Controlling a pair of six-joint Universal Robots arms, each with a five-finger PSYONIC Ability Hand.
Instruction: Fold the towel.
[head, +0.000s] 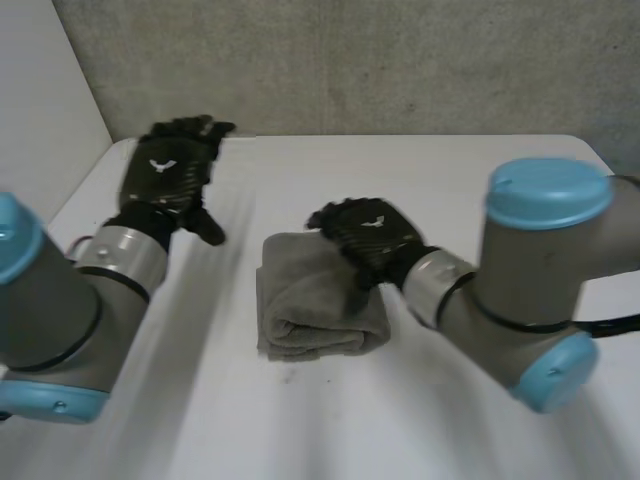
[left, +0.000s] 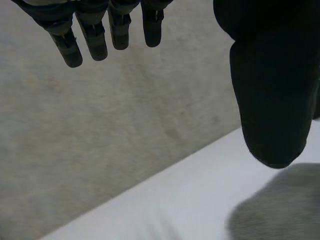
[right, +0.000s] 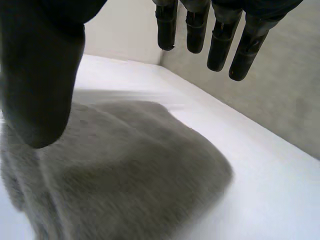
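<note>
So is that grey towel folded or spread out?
Folded: the grey fluffy towel lies in a compact thick bundle, with stacked layers showing along its near edge.

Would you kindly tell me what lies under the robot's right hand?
The folded grey towel lies under the open right hand, on the white table. The hand covers the towel's far corner, so contact there cannot be judged.

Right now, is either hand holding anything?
Left hand: open, holding nothing, away from the towel.
Right hand: open, over the towel, not gripping it.
</note>
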